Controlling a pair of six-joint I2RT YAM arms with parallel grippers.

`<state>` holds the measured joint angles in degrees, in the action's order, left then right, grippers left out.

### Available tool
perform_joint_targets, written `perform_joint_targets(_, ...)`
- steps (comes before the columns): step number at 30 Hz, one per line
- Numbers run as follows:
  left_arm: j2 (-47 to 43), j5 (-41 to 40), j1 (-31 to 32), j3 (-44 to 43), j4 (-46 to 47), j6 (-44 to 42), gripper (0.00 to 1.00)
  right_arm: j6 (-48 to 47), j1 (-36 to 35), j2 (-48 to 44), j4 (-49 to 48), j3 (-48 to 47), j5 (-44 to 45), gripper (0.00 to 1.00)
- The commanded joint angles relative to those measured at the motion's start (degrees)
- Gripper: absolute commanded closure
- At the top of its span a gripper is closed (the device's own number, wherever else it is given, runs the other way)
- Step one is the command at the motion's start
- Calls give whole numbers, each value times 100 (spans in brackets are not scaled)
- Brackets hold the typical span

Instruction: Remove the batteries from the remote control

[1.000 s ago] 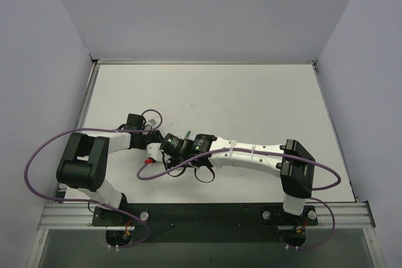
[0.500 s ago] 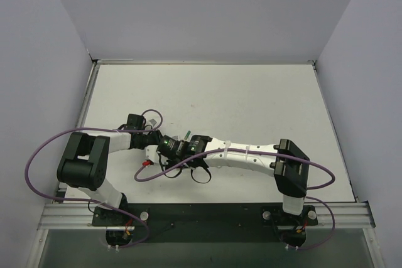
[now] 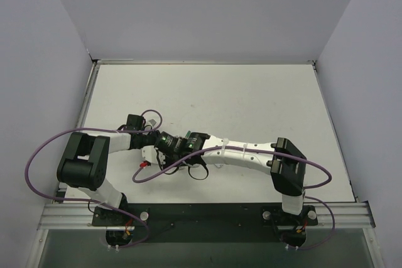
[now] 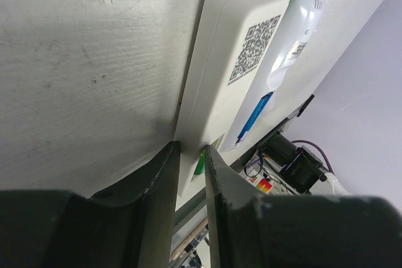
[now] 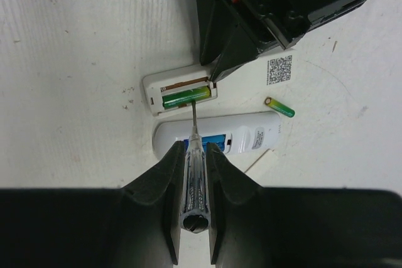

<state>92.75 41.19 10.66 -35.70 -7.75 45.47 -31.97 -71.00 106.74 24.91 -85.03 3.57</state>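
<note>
Right wrist view showed your right end effector (image 5: 195, 152) pressed together on a clear-handled screwdriver (image 5: 193, 174). Its thin shaft reached forward so that the tip met the green battery (image 5: 186, 97) seated in the open bay of the cream remote (image 5: 151, 92). That looked like a prying setup: the blade was there to lever the cell out of its spring seat, which fingers of that width could hardly do.

Your left end effector (image 5: 220, 70) pinched the far part of the same remote, beside its QR label (image 5: 279, 70), and pinned it flat to the table (image 5: 75, 42). I judged this hold was meant to stop the body skating away under the push of the blade.

Just beside it, nearer the right wrist camera, lay a white remote (image 5: 251, 136), back up, with a blue battery (image 4: 254, 117) in its bay. A loose green battery (image 5: 279, 107) lay on the table between the two remotes, apart from both.

You worked on a white, scuffed surface marked with small dark specks. Plain pale walls (image 3: 207, 10) closed it in on three sides, and both arms met low and left of centre.
</note>
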Motion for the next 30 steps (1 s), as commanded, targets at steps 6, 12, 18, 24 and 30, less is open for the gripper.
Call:
perform_joint_targets(6,59,12,7,63,177,-3,69,-3,482,93,-626,460,-586,100)
perform_joint_targets(12,85,-41,-2,46,116,-21,69,401,728,-477,-1399,1488,-691,100)
perform_joint_targets(18,112,-111,-2,28,37,-56,69,691,912,-856,-1944,2201,-797,100)
perform_joint_targets(24,156,-173,-2,55,-16,-91,69,920,1018,-1014,-2314,2518,-937,100)
perform_joint_targets(30,129,-190,-11,55,-51,-91,69,1192,1194,-1164,-2675,2720,-1192,100)
